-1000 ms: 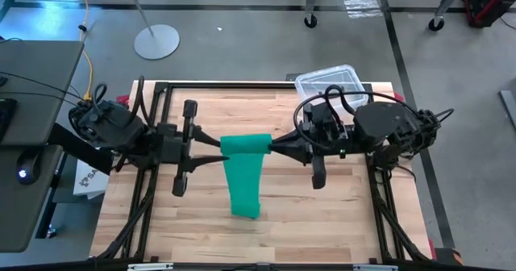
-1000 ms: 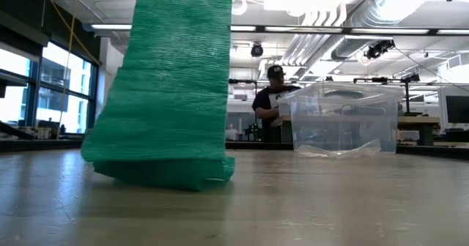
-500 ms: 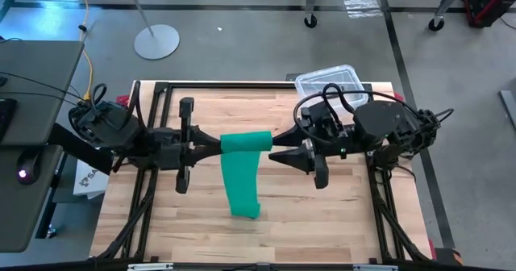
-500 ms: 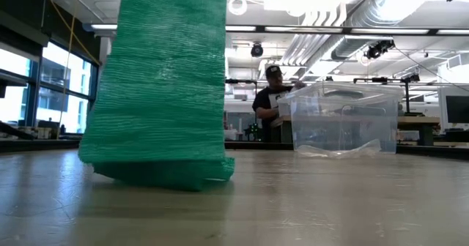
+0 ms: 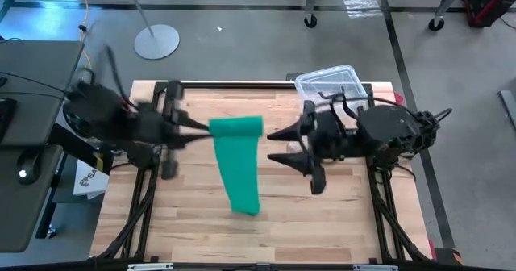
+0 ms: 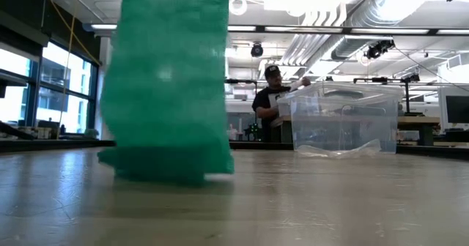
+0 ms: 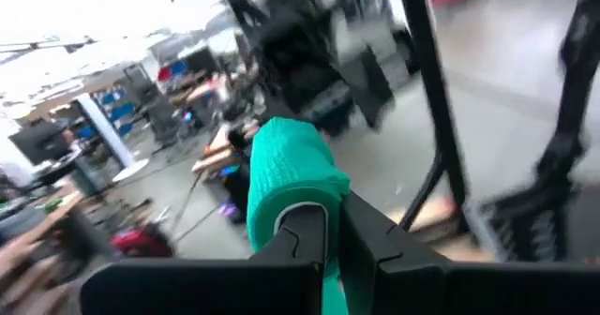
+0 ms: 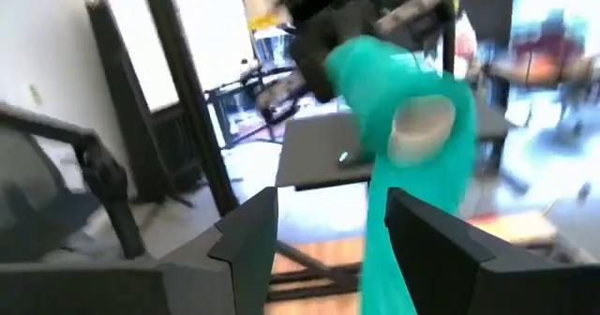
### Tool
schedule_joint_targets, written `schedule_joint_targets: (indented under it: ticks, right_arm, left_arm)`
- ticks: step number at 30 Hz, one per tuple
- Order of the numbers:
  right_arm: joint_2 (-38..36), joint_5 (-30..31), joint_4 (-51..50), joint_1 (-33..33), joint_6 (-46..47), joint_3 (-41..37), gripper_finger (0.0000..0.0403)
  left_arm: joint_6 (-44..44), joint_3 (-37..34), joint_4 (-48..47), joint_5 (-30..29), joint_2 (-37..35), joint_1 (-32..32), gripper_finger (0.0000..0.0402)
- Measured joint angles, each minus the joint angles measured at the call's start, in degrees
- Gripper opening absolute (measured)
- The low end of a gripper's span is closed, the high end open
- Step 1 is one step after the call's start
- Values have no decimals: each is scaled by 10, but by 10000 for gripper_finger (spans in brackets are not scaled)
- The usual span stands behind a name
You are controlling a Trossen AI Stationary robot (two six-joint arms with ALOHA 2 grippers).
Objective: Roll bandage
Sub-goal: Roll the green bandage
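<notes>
The green bandage is partly wound into a roll held level above the table's middle. Its loose strip hangs down, and the lower end lies bunched on the wood. My left gripper is shut on the roll's left end. My right gripper stands open just right of the roll, touching nothing. In the right wrist view the roll's pale core end faces its spread fingers. My left gripper pinches the roll's left end between its two fingers. They come in level from the table's left and lie along the roll's axis. The roll is lifted clear and level. The strip hangs below it with its lower end on the table.
A clear plastic box stands at the table's far right corner, also in the low view. A person stands in the room behind it. A black frame runs along the table's far edge.
My right gripper has opened and let go of the roll's right end. My left gripper has shut on the roll's left end and carried it up and toward the far left. The strip swung with it; its lower end stays on the table.
</notes>
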Motion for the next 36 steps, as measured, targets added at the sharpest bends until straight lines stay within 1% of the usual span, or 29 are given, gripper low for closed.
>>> schedule_joint_targets:
  ticks: [4, 7, 10, 14, 17, 21, 24, 28, 33, 36]
  right_arm:
    - [0, 51, 62, 24, -111, 0, 190]
    - [9, 86, 111, 34, -171, 0, 191]
    - [20, 87, 135, 39, -201, 0, 197]
    - [34, 84, 153, 39, -241, 0, 218]
    - [41, 83, 161, 39, -256, 0, 232]
    - [45, 82, 170, 42, -291, 0, 236]
    - [45, 90, 173, 43, -287, 0, 236]
    - [45, 87, 172, 43, -283, 0, 236]
    - [44, 89, 151, 44, -278, 1, 236]
    - [43, 89, 131, 48, -291, 1, 236]
  left_arm:
    - [-26, 2, 10, 50, -24, 6, 3]
    - [-29, 0, 19, 84, -28, 6, 3]
    - [-28, 0, 39, 108, -28, 6, 3]
    - [-28, 1, 42, 109, -26, 6, 3]
    - [-33, 0, 40, 107, -19, 8, 3]
    - [-44, 0, 38, 107, -11, 17, 3]
    - [-49, 0, 39, 106, -5, 17, 3]
    - [-49, 0, 38, 106, 7, 17, 3]
    - [-67, 0, 39, 105, 15, 17, 4]
    - [-86, 0, 38, 105, 15, 17, 5]
